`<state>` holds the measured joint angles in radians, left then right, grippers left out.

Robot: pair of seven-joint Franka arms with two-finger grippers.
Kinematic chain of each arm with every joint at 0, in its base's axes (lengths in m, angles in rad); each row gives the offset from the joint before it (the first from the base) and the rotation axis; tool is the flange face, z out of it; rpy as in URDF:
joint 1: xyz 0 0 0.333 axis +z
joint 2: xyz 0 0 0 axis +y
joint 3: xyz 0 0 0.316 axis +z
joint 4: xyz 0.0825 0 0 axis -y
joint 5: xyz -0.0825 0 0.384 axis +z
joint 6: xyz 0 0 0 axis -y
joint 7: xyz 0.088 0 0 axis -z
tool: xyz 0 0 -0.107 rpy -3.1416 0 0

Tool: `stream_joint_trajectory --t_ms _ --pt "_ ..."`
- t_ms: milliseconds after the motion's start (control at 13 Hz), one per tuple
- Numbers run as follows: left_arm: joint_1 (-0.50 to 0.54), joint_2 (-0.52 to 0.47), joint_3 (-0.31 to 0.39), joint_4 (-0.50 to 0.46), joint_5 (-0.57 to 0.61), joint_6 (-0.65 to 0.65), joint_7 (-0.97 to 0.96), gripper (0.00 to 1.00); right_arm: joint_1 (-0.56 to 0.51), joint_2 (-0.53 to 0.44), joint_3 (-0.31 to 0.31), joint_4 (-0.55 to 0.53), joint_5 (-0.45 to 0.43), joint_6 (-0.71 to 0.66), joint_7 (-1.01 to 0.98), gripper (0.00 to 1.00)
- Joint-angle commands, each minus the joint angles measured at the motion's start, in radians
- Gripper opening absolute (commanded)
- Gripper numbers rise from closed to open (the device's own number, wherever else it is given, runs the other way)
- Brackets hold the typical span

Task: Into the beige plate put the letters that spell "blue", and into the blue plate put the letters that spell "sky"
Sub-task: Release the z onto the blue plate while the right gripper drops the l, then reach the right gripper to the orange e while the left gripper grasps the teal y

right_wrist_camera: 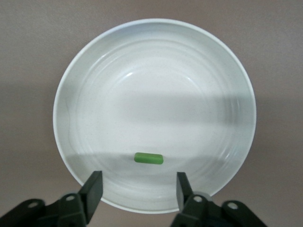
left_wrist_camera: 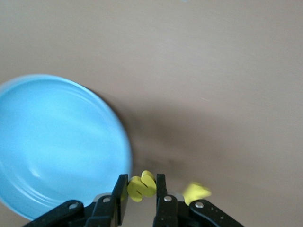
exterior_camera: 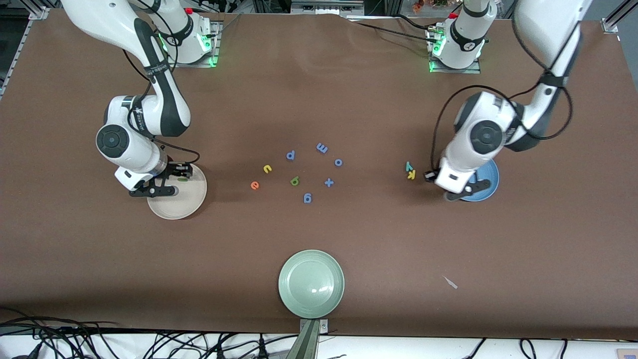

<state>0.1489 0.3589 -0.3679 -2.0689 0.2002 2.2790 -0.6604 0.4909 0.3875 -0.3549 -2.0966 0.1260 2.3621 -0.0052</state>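
While both arms hang over their plates, the scene reads:
Right gripper [right_wrist_camera: 137, 189]: over the beige plate [right_wrist_camera: 94, 75], jaws apart and empty.
Green "l" [right_wrist_camera: 148, 158]: lying flat in the beige plate, below the parted jaws.
Left gripper [left_wrist_camera: 142, 196]: over the tabletop [exterior_camera: 379, 239] just beside the blue plate [left_wrist_camera: 52, 142] — jaws clamped on the yellow "s" [left_wrist_camera: 141, 186].
Yellow "k" [exterior_camera: 411, 174] and teal "y" [exterior_camera: 408, 166]: on the tabletop — touching, near the blue plate.
Yellow "u" [exterior_camera: 267, 168], orange "e" [exterior_camera: 254, 185], green "b" [exterior_camera: 294, 180]: mid-tabletop among blue letters [exterior_camera: 322, 147].
Pale green plate [exterior_camera: 311, 284]: nearest the front camera.
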Motion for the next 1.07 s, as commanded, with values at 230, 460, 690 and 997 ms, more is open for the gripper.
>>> stream_joint_trajectory --t_ms 230,460,690,997 --pt "0.167 -0.051 -0.014 -0.138 0.024 0.066 0.237 0.14 0.012 -0.038 0.109 0.053 0.017 -0.055 0.236 0.74" --pt "0.192 -0.044 -0.014 -0.185 0.024 0.140 0.275 0.47 0.014 0.016 0.224 0.114 0.017 -0.035 0.452 0.74" --pt "0.189 -0.049 -0.069 -0.172 0.021 0.131 0.182 0.67 0.032 0.085 0.283 0.147 0.017 0.046 0.599 0.74" --pt "0.179 -0.046 -0.141 -0.171 0.021 0.143 0.026 0.69 0.081 0.161 0.284 0.148 0.017 0.163 0.663 0.74"
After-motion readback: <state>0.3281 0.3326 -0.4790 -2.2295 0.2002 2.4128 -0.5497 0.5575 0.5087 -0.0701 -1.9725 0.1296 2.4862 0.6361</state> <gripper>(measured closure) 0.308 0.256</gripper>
